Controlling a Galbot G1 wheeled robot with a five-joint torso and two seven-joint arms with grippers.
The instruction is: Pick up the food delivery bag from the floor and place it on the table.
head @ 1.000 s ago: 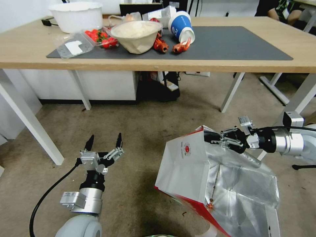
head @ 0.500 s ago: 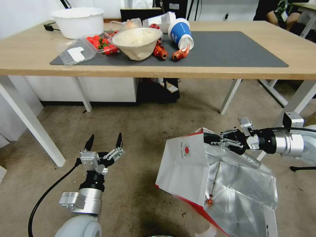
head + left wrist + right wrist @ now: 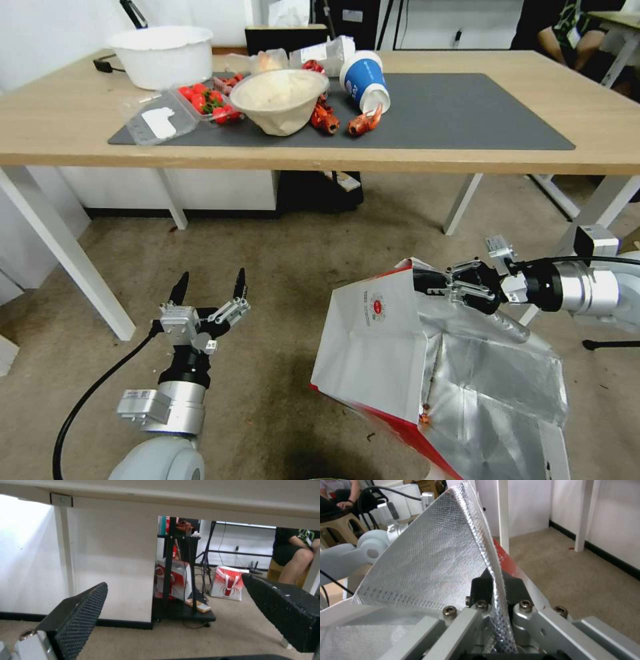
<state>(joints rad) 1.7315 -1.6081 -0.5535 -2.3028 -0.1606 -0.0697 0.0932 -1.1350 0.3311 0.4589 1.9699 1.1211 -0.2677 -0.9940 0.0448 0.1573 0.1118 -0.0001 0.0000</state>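
Looking from the head view, you find the food delivery bag [image 3: 393, 360] at about 5 o'clock above the floor [image 3: 280, 267], the right gripper [image 3: 427, 283] pinched on its top rim, the table [image 3: 67, 127] at 12. Paper and foil look light, limp and tear-prone, so judge the folded rim or a strap the safest hold. The left gripper [image 3: 210, 290] sits at 7 o'clock.

From the left wrist, fingers [image 3: 80, 610] gape wide, empty.

From the right wrist, fingers [image 3: 515, 590] clamp the foil edge.
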